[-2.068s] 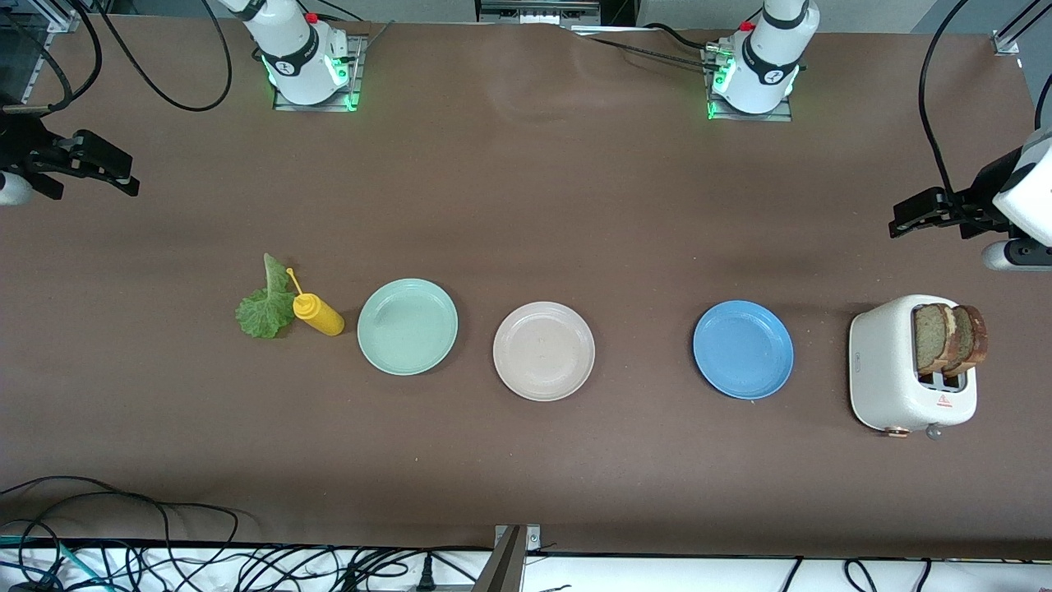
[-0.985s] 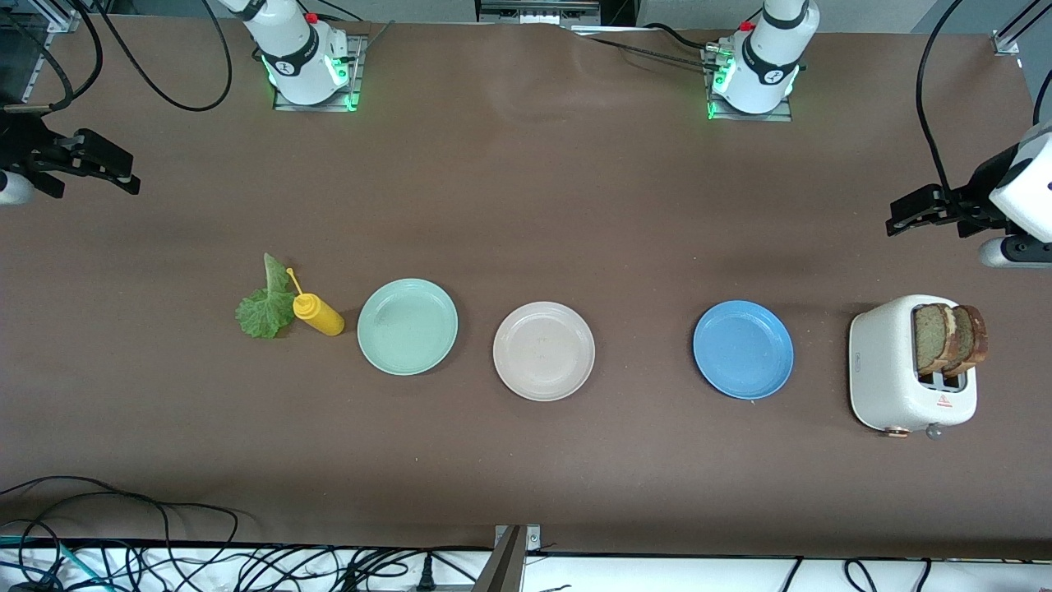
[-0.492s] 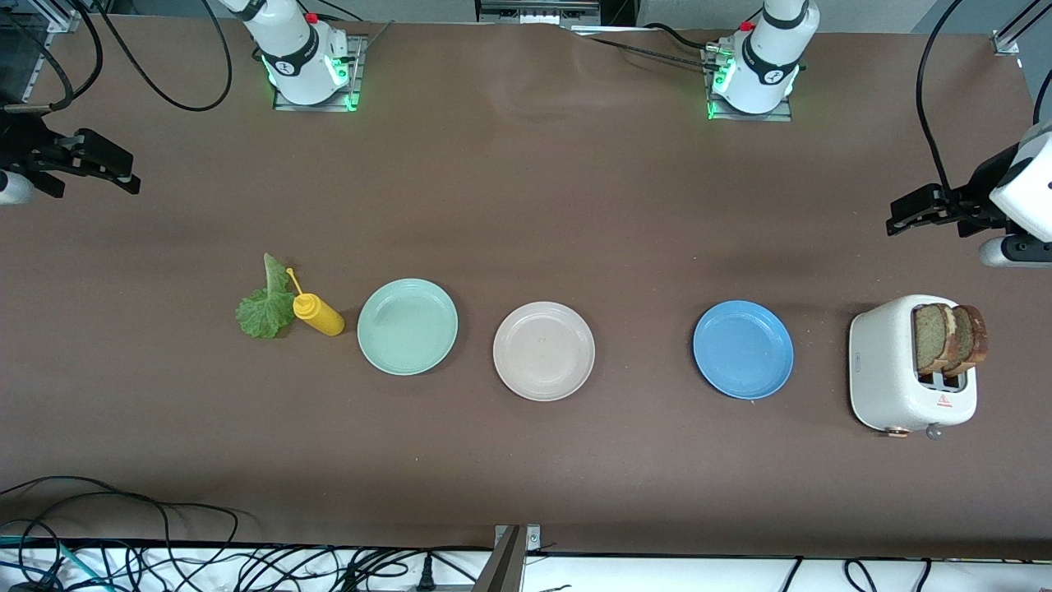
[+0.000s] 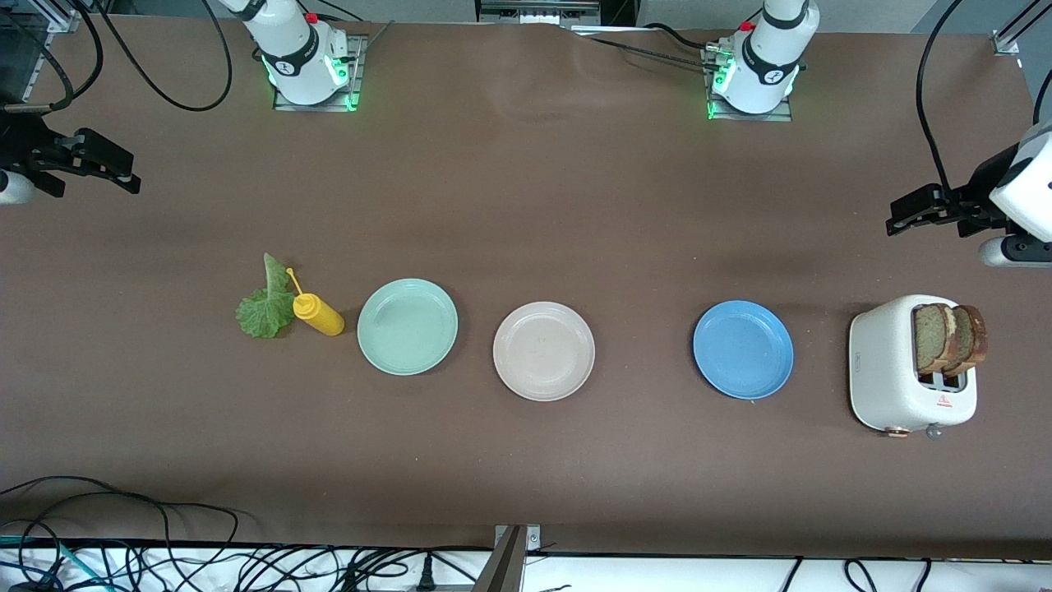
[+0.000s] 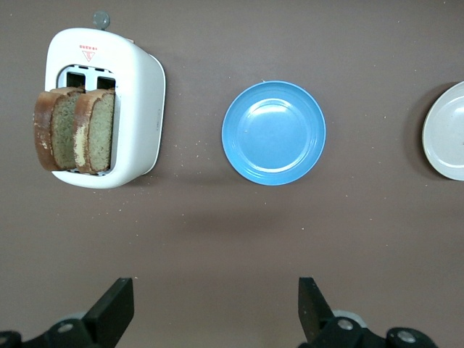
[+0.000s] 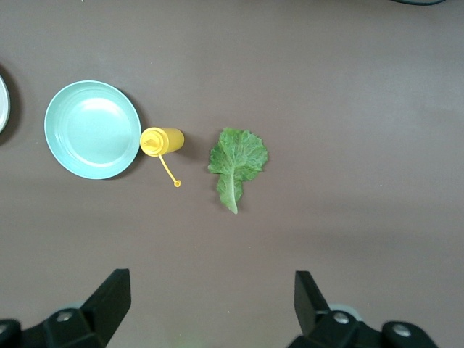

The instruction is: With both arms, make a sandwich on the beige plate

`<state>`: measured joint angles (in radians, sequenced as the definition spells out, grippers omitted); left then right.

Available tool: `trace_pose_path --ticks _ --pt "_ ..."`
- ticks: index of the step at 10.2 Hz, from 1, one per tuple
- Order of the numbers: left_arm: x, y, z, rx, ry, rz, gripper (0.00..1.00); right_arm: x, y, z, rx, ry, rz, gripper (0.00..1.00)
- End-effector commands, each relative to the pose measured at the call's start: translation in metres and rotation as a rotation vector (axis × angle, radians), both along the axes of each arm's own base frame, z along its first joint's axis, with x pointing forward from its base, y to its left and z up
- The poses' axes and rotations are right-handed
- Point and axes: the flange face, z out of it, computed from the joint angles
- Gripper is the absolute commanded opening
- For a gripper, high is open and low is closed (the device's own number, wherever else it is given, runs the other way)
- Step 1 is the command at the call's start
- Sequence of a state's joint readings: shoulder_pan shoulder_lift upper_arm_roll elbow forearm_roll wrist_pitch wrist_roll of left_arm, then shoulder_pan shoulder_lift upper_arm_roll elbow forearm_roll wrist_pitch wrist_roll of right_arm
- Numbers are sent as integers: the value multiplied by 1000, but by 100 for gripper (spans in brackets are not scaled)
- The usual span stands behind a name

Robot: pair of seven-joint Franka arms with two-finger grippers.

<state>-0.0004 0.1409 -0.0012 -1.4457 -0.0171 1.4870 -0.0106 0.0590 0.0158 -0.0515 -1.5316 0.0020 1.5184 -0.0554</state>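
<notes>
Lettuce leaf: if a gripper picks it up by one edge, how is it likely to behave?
The lettuce leaf lies flat and thin on the table, so it will probably droop and fold, not stay stiff. It looks very light, so a push may just slide it. Its ruffled edges could tear under a hard pinch.

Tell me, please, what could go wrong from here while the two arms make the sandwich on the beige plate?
1. The two bread slices stand close together in the toaster; the open left claw might pull both out or tip the toaster.
2. The yellow squeeze bottle stands near the lettuce leaf; the open right claw could knock it over.
3. The beige plate lies between the mint-green plate and the blue plate, so bread may land on the wrong one.
</notes>
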Motion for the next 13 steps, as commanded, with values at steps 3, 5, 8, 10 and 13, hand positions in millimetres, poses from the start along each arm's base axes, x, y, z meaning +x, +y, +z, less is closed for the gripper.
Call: trace_pose_path --ticks 3,5,8,10,13 --pt "-3 -2 8 -21 -3 6 100 -5 -1 6 3 3 3 100" --pt "-4 -2 9 -21 -4 4 100 -5 0 6 15 8 2 100" --pt "-4 -2 9 -21 -4 8 100 -6 -1 6 16 11 2 100" --pt "-3 -2 8 -21 -3 6 100 -5 -1 5 14 8 2 100" --pt "-3 -2 8 -21 -3 6 100 -4 0 6 15 5 2 100"
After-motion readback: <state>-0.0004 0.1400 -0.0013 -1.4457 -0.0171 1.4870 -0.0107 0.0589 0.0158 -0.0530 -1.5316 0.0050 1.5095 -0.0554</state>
